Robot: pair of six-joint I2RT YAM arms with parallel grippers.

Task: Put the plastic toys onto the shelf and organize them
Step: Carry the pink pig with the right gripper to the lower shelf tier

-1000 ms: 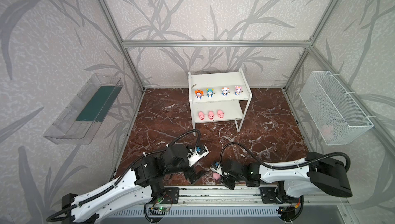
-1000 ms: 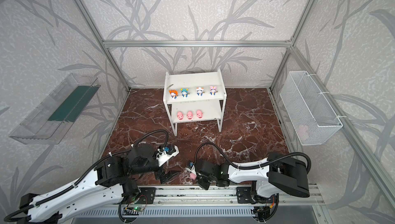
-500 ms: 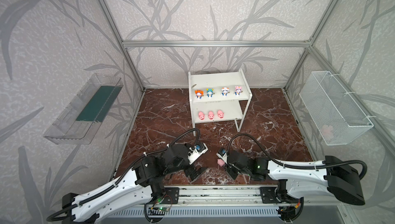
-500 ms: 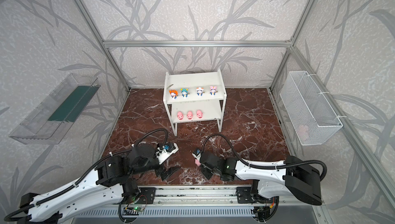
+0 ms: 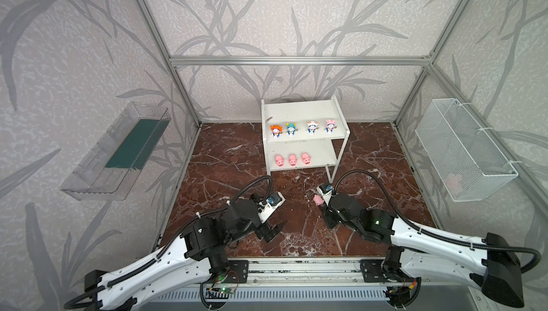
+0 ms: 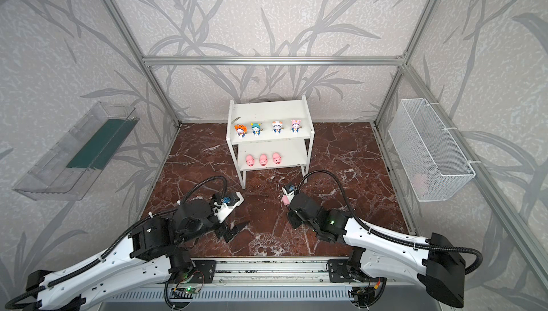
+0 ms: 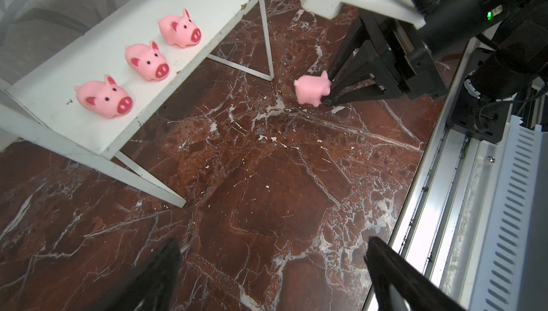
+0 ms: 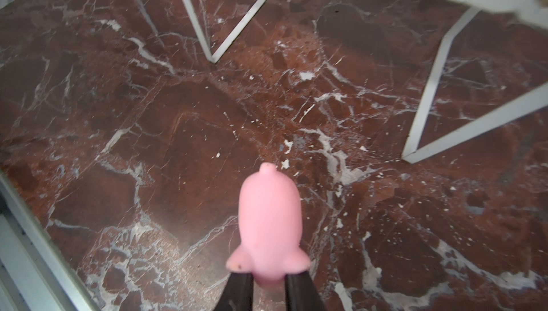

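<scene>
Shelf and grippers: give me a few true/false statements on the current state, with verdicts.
1. Three pigs sit on the lower board of the shelf. True.
2. The right gripper is open and empty. False: it is shut on a fourth pig.
3. Four figurines stand in a row on the upper board. True.
4. The left gripper holds a figurine. False: it is open with nothing between its fingers.
5. The fourth pig rests on the lower board. False: it is held clear of the shelf, in front of it.
</scene>
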